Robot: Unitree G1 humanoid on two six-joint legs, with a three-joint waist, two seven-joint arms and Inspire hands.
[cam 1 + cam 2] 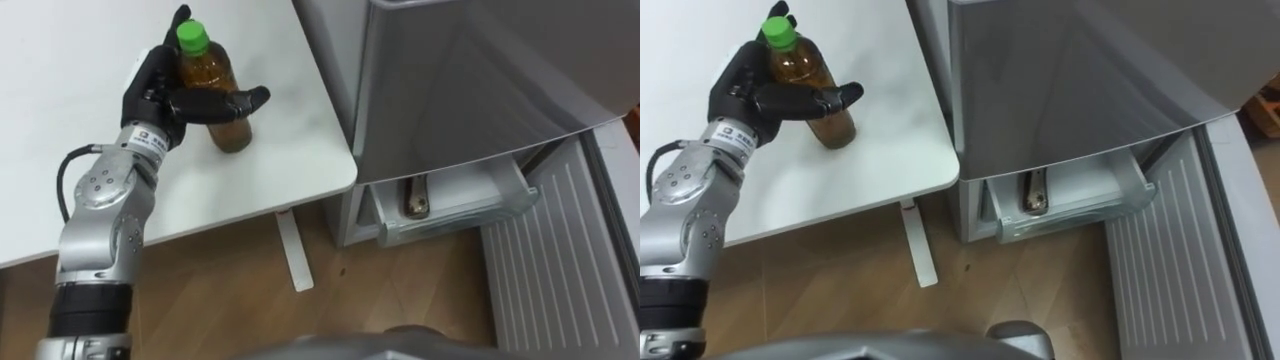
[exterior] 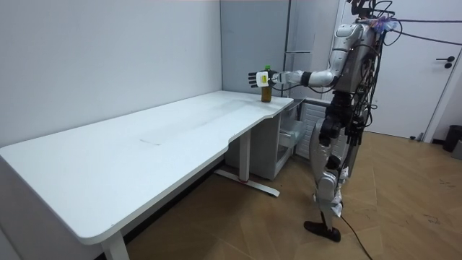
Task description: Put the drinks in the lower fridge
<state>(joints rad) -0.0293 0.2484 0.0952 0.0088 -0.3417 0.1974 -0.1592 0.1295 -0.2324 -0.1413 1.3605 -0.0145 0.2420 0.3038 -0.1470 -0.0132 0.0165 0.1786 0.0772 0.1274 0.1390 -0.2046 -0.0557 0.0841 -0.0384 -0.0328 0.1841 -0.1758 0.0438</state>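
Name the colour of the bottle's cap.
The bottle has a green cap, clearest in the left eye view.

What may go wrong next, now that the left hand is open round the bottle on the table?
The left hand is open round the bottle, which stands near the corner of the table; a loose grip could drop it to the floor. The open lower drawer already holds another bottle, so the new one might knock it.
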